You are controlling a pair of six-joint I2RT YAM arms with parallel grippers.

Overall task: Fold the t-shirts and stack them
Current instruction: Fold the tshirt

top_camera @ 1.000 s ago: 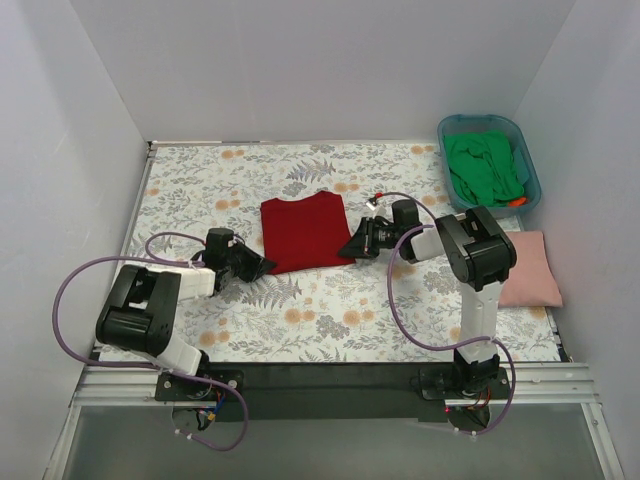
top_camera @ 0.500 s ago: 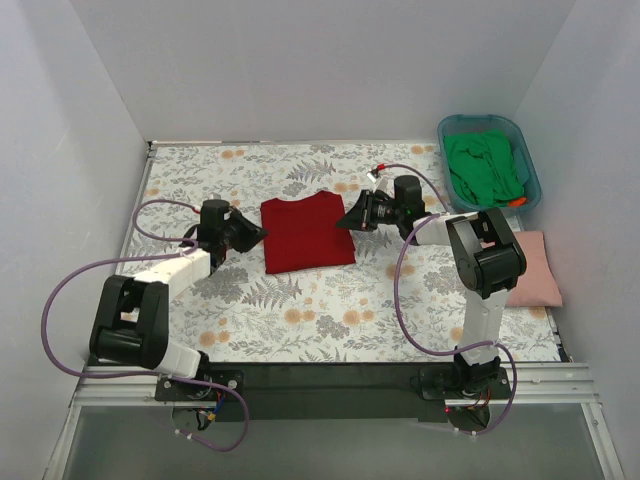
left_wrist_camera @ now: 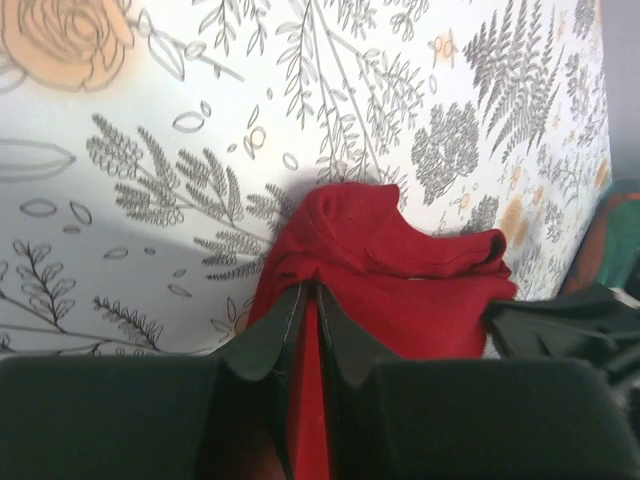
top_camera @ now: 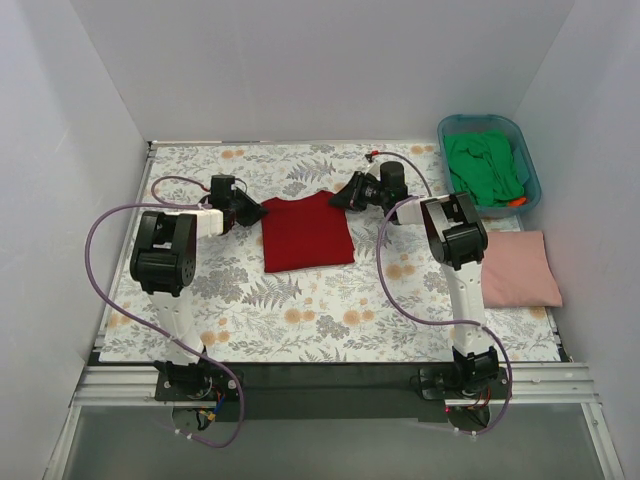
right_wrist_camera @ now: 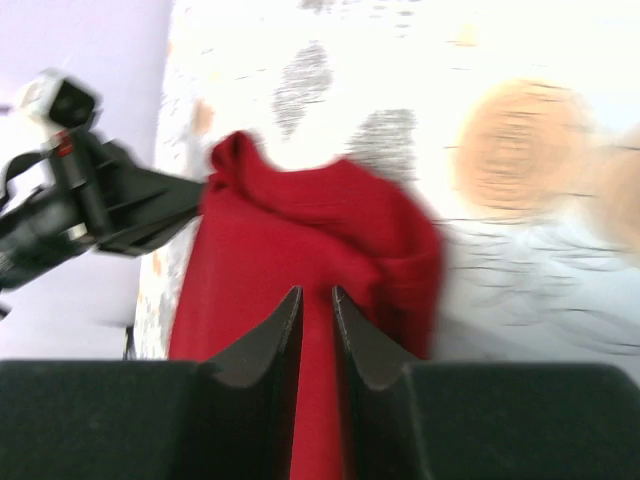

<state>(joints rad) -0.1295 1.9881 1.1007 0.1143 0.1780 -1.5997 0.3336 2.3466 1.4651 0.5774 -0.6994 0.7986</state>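
The deep red t-shirt (top_camera: 306, 234) lies folded in a rectangle at mid-table. My left gripper (top_camera: 252, 212) is at its far left corner and my right gripper (top_camera: 345, 195) at its far right corner. In the left wrist view the left gripper (left_wrist_camera: 310, 288) is shut on red cloth (left_wrist_camera: 400, 290), which bunches ahead of it. In the right wrist view the right gripper (right_wrist_camera: 317, 290) is shut on red cloth (right_wrist_camera: 270, 250). The pale pink t-shirt (top_camera: 520, 268) lies folded at the right. The green t-shirt (top_camera: 485, 165) is heaped in the tub.
The teal plastic tub (top_camera: 445, 128) stands at the far right corner. The floral table cover (top_camera: 330, 310) spans the table. White walls close the left, back and right sides. Purple cables loop beside both arms.
Both grippers have moved away from me, from the near corners of the red t-shirt to its far corners. The pink and green shirts have not moved.
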